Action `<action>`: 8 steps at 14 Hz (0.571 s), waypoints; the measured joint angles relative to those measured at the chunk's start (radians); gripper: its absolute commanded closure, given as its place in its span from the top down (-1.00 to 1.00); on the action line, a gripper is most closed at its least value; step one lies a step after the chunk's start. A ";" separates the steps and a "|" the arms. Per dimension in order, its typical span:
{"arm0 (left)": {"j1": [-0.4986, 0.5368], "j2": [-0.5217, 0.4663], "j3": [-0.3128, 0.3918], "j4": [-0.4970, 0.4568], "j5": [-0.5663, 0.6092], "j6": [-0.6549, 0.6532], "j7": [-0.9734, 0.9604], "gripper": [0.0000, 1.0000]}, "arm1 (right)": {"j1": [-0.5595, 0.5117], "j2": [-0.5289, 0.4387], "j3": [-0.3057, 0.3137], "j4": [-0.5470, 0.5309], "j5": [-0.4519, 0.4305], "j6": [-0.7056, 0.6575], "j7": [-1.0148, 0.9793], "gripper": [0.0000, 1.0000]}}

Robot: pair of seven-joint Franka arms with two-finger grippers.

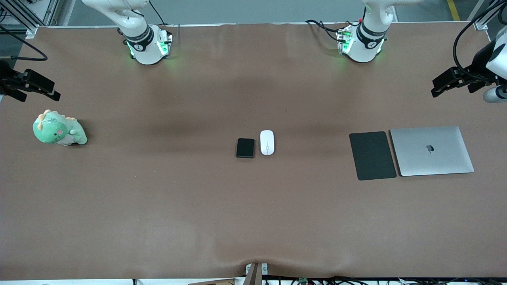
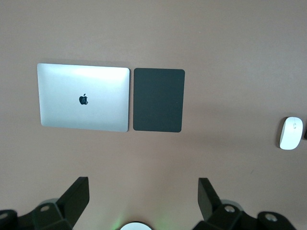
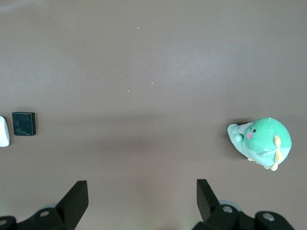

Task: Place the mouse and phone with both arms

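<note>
The white mouse [image 1: 267, 142] and the black phone [image 1: 245, 148] lie side by side at the table's middle, the phone toward the right arm's end. The mouse shows at the edge of the left wrist view [image 2: 291, 132] and of the right wrist view [image 3: 3, 131], where the phone [image 3: 24, 123] lies beside it. My left gripper [image 1: 435, 89] is open and empty over bare table at the left arm's end; its own view [image 2: 144, 189] shows the jaws wide apart. My right gripper [image 1: 55, 93] is open and empty over bare table at the right arm's end [image 3: 142, 189].
A flat black mouse pad [image 1: 372, 155] [image 2: 158, 99] and a closed silver laptop [image 1: 431, 151] [image 2: 84, 97] lie side by side toward the left arm's end. A green plush dinosaur [image 1: 59, 129] [image 3: 261, 142] sits toward the right arm's end. Brown cloth covers the table [image 1: 253, 217].
</note>
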 measured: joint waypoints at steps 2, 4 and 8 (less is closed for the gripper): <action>0.000 0.000 0.000 0.000 0.000 0.000 0.000 1.00 | 0.000 0.000 0.000 0.000 0.000 0.000 0.000 1.00; 0.000 0.000 0.000 0.004 0.000 0.001 0.000 1.00 | 0.000 0.000 0.000 0.000 0.000 -0.001 0.000 1.00; 0.000 0.002 -0.002 0.022 0.000 0.002 0.000 1.00 | 0.000 0.000 0.000 0.000 0.000 -0.001 0.000 1.00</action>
